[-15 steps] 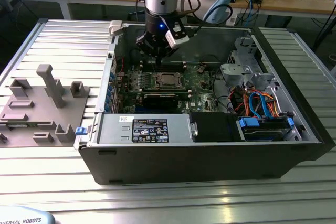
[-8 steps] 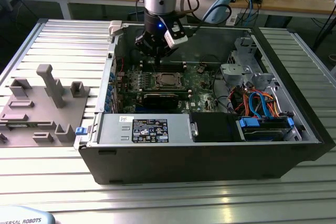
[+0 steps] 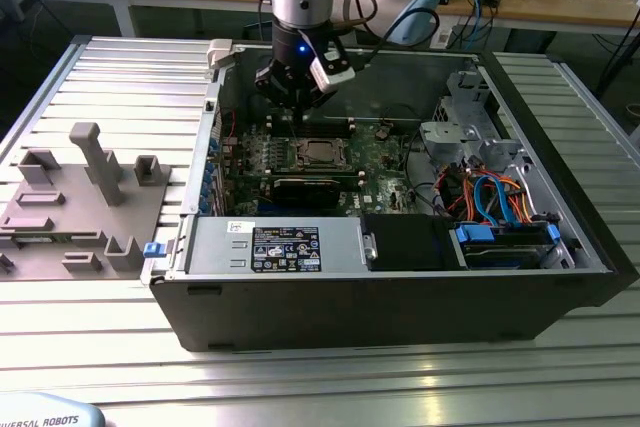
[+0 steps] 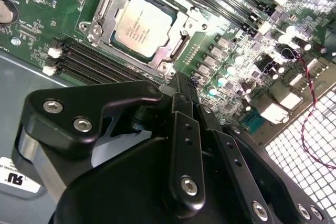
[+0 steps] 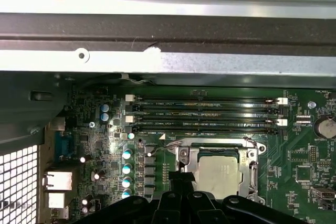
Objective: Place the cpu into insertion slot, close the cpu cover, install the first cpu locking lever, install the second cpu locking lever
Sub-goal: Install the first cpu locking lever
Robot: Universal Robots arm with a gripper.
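Note:
The cpu (image 4: 143,26) lies flat in the insertion slot (image 4: 97,31), its silver-grey top showing through the window of the cpu cover (image 4: 184,45), which lies down over it. In the exterior view the cpu (image 3: 320,153) sits mid-board, and my gripper (image 3: 297,107) hangs just behind it. Its black fingers (image 4: 181,108) are shut together with nothing between them, and the tip (image 4: 176,81) is at the socket's corner. A thin silver lever end (image 4: 165,88) lies right by the tip; whether they touch I cannot tell. The first wrist view shows the cpu (image 5: 219,174) beside the fingers (image 5: 177,182).
The green motherboard (image 3: 385,162) lies inside an open black computer case (image 3: 400,297). Long memory slots (image 5: 205,114) run beside the socket. A power supply (image 3: 275,247), blue and orange cables (image 3: 490,192) and a drive cage (image 3: 455,127) crowd the case. A grey fixture (image 3: 80,197) stands at the exterior view's left.

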